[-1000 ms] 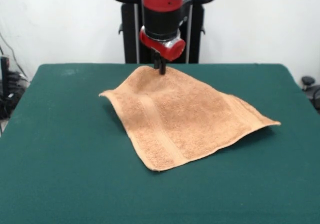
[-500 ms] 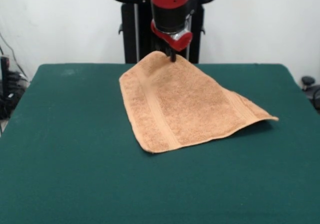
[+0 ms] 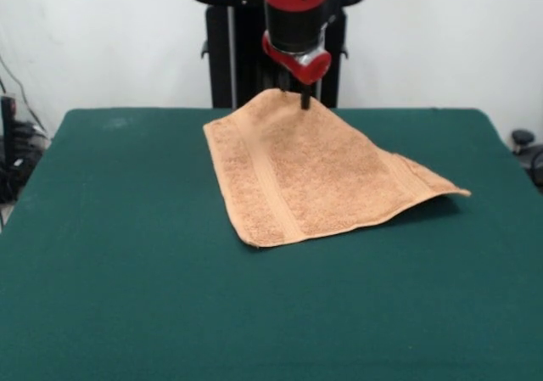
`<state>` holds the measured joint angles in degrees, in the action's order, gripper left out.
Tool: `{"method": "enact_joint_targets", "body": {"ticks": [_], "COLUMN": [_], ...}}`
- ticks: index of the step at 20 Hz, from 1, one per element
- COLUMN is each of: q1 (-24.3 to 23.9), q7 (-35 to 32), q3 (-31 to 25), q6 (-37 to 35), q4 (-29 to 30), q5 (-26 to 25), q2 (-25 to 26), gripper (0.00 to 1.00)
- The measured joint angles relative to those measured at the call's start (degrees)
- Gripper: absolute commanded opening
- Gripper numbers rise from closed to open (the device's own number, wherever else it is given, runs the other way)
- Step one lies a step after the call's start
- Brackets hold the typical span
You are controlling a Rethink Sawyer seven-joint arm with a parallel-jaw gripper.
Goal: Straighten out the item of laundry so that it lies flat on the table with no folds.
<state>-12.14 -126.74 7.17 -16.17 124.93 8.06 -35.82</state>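
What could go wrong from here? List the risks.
1. The end effector has let go of the towel at its far edge, raised off the table. That small pinch could slip, and the edge might fall back in a fold.
2. The right-hand corner is curled up with shadow under it; the release will probably leave it raised.
3. Further pulling may drag the whole towel toward the table's far edge instead of flattening it.
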Motion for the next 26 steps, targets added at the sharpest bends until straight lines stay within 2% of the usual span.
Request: {"method": "enact_joint_targets", "body": {"ticks": [3,7,18,26], "q1": [1.24,2.75,9.48,10.99], "q7": [0.0,0.0,0.0,0.0], "q3": [-0.01,-0.01,0.37,2.06], "q6": [4.37,6.53,6.8,6.89], "q4": [0.01,-0.01,-1.84,-5.63], "q5": [0.57,1.75,8.07,10.13], "q2": [0.87,0.94,1.12,5.65], "gripper": [1.0,1.0,1.0,1.0]}}
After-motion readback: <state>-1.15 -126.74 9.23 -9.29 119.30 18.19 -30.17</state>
